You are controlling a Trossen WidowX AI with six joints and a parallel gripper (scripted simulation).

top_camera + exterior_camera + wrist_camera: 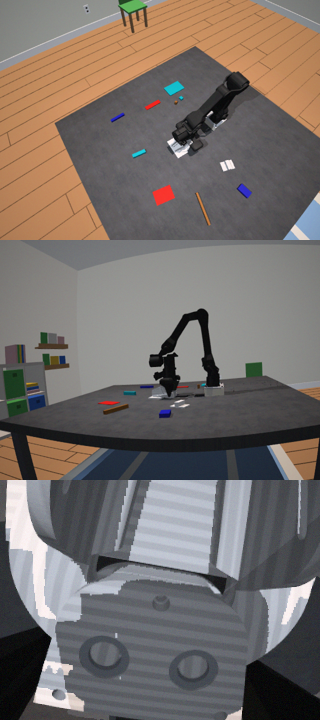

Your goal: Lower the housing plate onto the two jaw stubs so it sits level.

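The grey-white housing plate (160,625) has two large round holes and a smaller one, seen in the wrist view. My gripper (188,144) (169,394) (148,650) is shut on the plate, with a black finger at each side edge. The plate is low over the white assembly (178,154) (155,397) on the table. Two grey side parts, which look like the jaws, flank a pale central channel (172,525) beyond the plate. The stubs and pins are hidden under the plate. I cannot tell whether the plate is fully seated.
A white stepped piece (227,165) (180,403) and a blue block (244,190) (164,413) lie on the arm's near side. A cyan bar (139,153) (129,393), red sheet (163,195) and brown bar (202,208) also lie on the dark table.
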